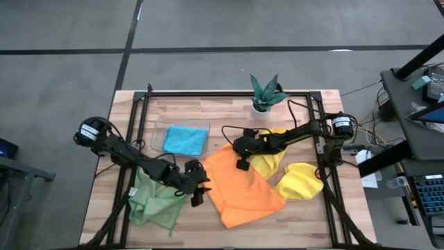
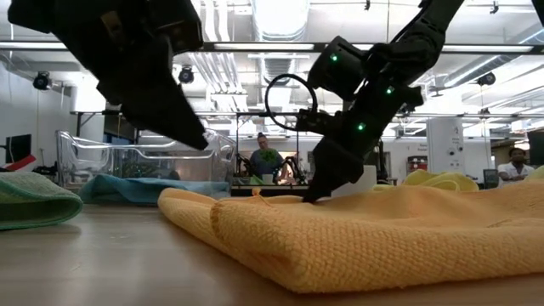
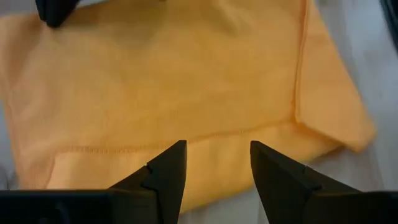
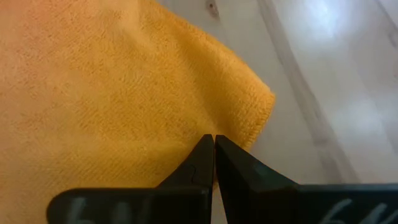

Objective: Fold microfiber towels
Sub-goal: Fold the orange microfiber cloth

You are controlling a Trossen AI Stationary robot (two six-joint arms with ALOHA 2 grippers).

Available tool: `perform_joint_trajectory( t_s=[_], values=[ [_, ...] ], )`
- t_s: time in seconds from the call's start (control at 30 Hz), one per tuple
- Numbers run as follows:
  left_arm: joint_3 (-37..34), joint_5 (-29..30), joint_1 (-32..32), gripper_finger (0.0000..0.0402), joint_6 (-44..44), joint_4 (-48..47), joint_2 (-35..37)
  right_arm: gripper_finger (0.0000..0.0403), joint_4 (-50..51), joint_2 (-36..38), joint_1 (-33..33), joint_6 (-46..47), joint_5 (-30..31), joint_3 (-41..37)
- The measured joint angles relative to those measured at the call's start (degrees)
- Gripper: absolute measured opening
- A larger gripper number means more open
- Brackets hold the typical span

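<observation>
The orange towel (image 1: 239,186) lies spread in the middle of the table (image 1: 208,104), towards its near edge, with one side turned over into a doubled fold; in the low view (image 2: 357,234) it fills the foreground as a thick rounded roll. Beside it at the near left the pale green towel (image 1: 154,201) lies crumpled under the left arm. To its right are two yellow towels: one bunched near the right edge (image 1: 300,182), the other (image 1: 272,160) tucked partly under the orange cloth's far right side. Farther back a clear tray (image 1: 161,128) holds the bright blue towel (image 1: 186,140), and a small plant in a white pot (image 1: 263,94) stands at the far edge. That makes five cloths, one tray, one plant.

The left gripper (image 1: 196,186) reaches low across the green cloth to the orange towel's left edge, its fingers (image 3: 168,177) parted and holding nothing. The right gripper (image 1: 242,161) comes in from the right, angled down onto the far corner of the orange towel, fingers (image 4: 202,163) pressed together; no cloth shows between them.

People show in the room beyond the table.
</observation>
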State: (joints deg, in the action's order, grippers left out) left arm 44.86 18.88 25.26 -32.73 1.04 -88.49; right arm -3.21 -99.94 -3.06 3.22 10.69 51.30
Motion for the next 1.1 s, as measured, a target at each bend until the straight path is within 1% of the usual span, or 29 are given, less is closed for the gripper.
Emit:
perform_joint_trajectory(
  t_s=[0.17,0.33,0.5,0.63,0.77,0.87,0.93,1.0,1.1],
  values=[
    [0.0,1.4,0.0,0.0162,0.1,4.0,0.0,0.0009,0.1,2.1,0.5,-0.3,0.0,0.1],
    [0.3,1.5,0.3,0.0162,0.0,6.3,0.0,0.0009,1.6,6.9,3.5,-0.2,0.0,0.0],
    [1.0,1.6,1.4,0.0162,0.0,6.3,0.0,0.0009,3.8,11.5,8.6,1.8,0.0,-0.1],
    [1.6,1.9,2.6,0.0162,-0.1,6.8,0.0,0.0009,3.5,13.0,14.0,2.2,-0.1,-0.1],
    [1.6,2.2,4.0,0.0162,-0.1,9.2,0.0,0.0009,0.6,12.2,19.7,2.3,-0.2,-0.1],
    [1.5,2.2,4.6,0.0162,-0.1,9.0,0.0,0.0009,-4.3,9.9,23.2,3.6,-0.5,-0.1],
    [1.5,2.4,4.6,0.0162,-0.1,9.0,0.0,0.0013,-8.3,8.2,25.0,4.5,-1.7,-0.1],
    [1.3,2.5,4.5,0.0162,0.0,9.0,0.0,0.0024,-12.3,6.4,26.3,5.6,-3.4,0.0],
    [1.3,2.5,4.5,0.0162,0.0,9.0,0.0,0.0053,-15.7,3.4,27.3,8.9,-6.2,0.7]
  ],
)
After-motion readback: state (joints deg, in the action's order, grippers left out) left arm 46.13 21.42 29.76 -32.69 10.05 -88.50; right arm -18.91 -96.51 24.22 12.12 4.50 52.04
